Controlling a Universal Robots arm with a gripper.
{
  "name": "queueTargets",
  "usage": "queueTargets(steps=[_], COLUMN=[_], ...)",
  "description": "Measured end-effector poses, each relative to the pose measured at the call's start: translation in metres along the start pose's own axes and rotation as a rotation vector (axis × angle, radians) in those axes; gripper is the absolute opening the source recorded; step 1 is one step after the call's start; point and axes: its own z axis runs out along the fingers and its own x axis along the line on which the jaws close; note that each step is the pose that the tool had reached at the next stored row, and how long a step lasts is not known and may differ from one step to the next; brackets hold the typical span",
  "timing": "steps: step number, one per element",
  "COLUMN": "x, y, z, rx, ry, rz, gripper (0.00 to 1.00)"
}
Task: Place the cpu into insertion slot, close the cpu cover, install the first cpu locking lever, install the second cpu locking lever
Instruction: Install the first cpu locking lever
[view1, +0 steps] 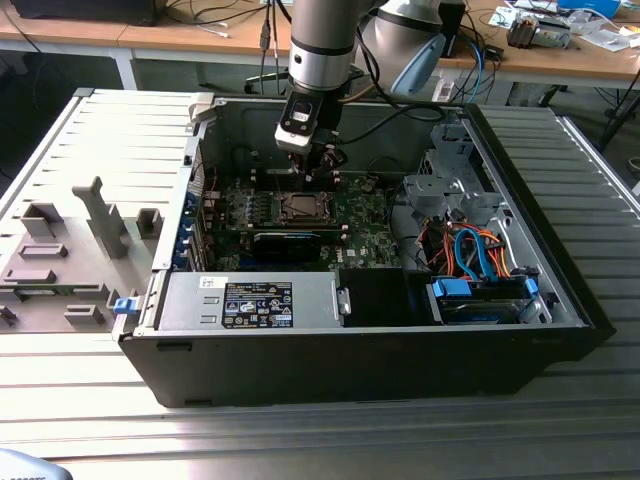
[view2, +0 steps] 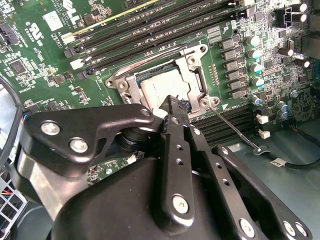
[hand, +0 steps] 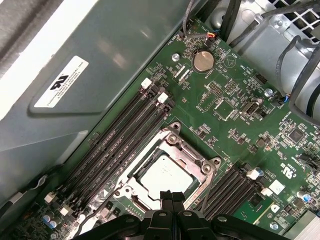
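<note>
I'm hovering the gripper (hand: 172, 196) low over the motherboard (hand: 225, 105), fingers (view2: 175, 130) pressed together and holding nothing, tips right at the socket's edge. The cpu (hand: 165, 176) is sitting in the insertion slot (view1: 300, 207), and the cpu cover (hand: 197, 167) is lying flat around it. One thin locking lever (view2: 237, 130) is sticking out sideways and looks unlatched. I'm judging the lever steps not done.

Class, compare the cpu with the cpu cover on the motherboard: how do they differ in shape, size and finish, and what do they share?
Shape: the cpu is a solid square plate; the cpu cover is an open frame with a square window. Size: the cpu cover is larger, its rim lying round the cpu. Finish: the cpu is dull; the cpu cover is shinier, with shaped tabs. Both are silvery metal and lie flat.
</note>
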Motion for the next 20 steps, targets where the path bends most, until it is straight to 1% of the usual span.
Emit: queueTargets(steps=[20], x=[0.0], y=[0.0], z=[0.0], rx=[0.0001], ry=[-0.001], rz=[-0.016], gripper=[0.11])
